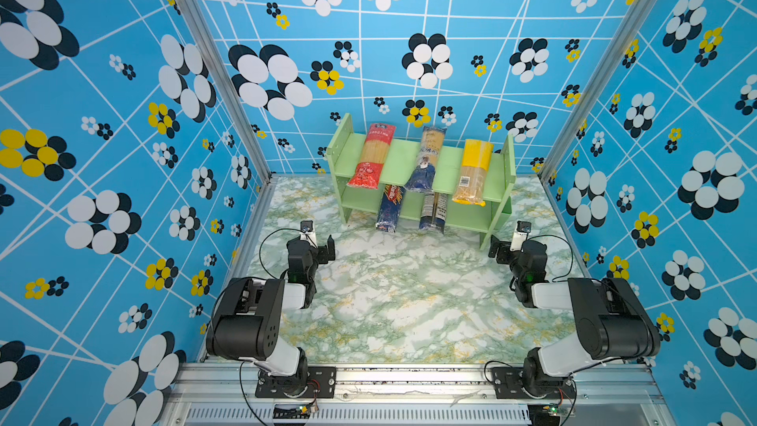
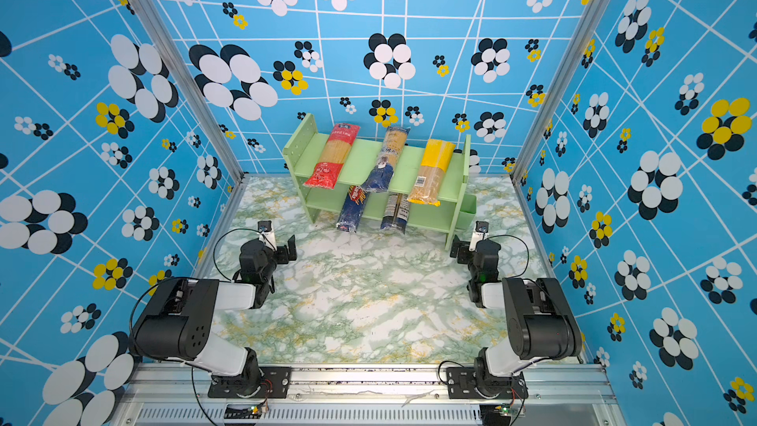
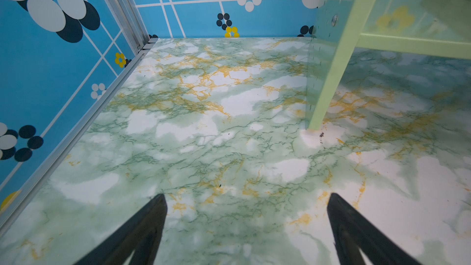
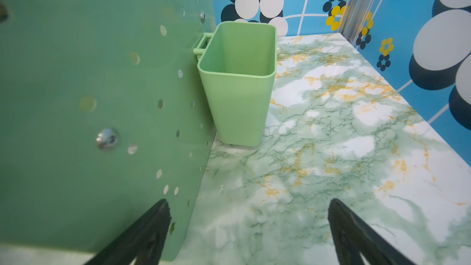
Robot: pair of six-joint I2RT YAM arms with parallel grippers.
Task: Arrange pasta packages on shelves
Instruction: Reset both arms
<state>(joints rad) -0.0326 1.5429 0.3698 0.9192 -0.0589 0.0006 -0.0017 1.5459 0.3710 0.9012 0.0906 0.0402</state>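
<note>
Arrangement at what reads as its closing step: all five packs lie on the pale green shelf unit (image 1: 400, 161), none on the marble-patterned table (image 1: 409, 301); on the upper tier, from the robot's left to its right, the red pack (image 1: 372, 155), the clear pack with navy end (image 1: 426, 157) and the yellow-topped pack (image 1: 473, 170); on the lower tier the dark blue Barilla pack (image 1: 389, 206) and, just beside it, the clear pack with navy and white label (image 1: 434, 213); each pack lies front to back, somewhat skewed, its near end jutting past the tier's front edge. No pack appears left to fetch; the next move, if any, would call for squaring the skewed packs and nudging the overhanging ends inward, or simply parking. Both arms are folded low near their bases, elbows raised, wrists pointing toward the shelf unit; the left gripper (image 3: 246, 197) hovers over bare table near the unit's left leg, fingers spread wide, nothing between them; the right gripper (image 4: 248, 201) sits close to the right side panel (image 4: 102, 72), near the green cup (image 4: 239, 85) hung on it, fingers likewise spread and empty.
</note>
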